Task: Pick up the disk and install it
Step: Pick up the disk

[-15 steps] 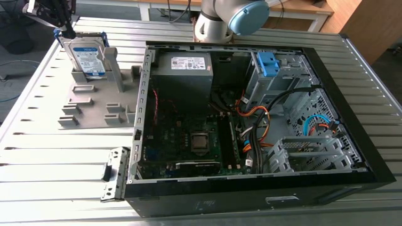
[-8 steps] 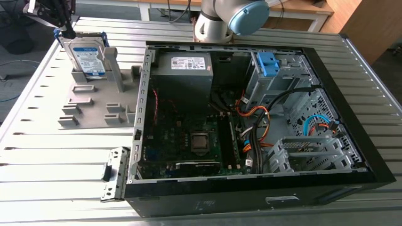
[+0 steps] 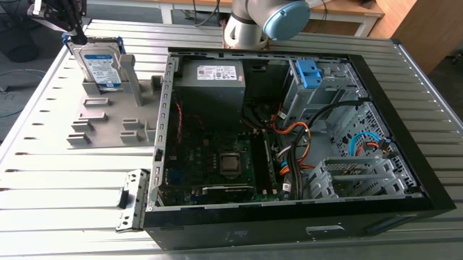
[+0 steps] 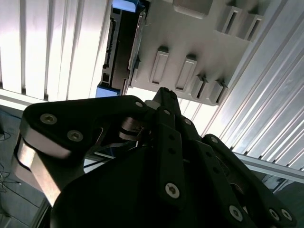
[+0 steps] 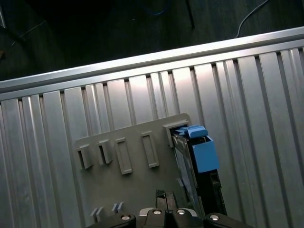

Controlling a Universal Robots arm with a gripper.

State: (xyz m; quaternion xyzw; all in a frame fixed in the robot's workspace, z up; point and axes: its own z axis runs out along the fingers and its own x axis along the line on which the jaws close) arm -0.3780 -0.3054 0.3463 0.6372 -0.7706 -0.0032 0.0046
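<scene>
The disk (image 3: pixel 101 64) is a silver drive with a white-and-blue label in a blue bracket. It stands upright on its edge in a slot of the grey holder (image 3: pixel 108 122), at the exterior view's far left. My gripper (image 3: pixel 77 36) hangs just above the disk's upper corner on the exterior view's left side. In both wrist views the disk (image 4: pixel 118 47) (image 5: pixel 199 175) appears edge-on with blue bracket ends, beside the holder (image 4: pixel 190 47) (image 5: pixel 128 185). The gripper (image 4: pixel 164 95) (image 5: pixel 166 199) sits a little to one side of the disk's edge.
An open black computer case (image 3: pixel 289 225) lies on the slatted metal table (image 3: pixel 65 184), on the exterior view's right. Inside are a grey power-supply box (image 3: pixel 211 81), a motherboard, cables and a metal drive cage with a blue latch (image 3: pixel 307 73). The arm's base (image 3: pixel 253 24) stands behind the case.
</scene>
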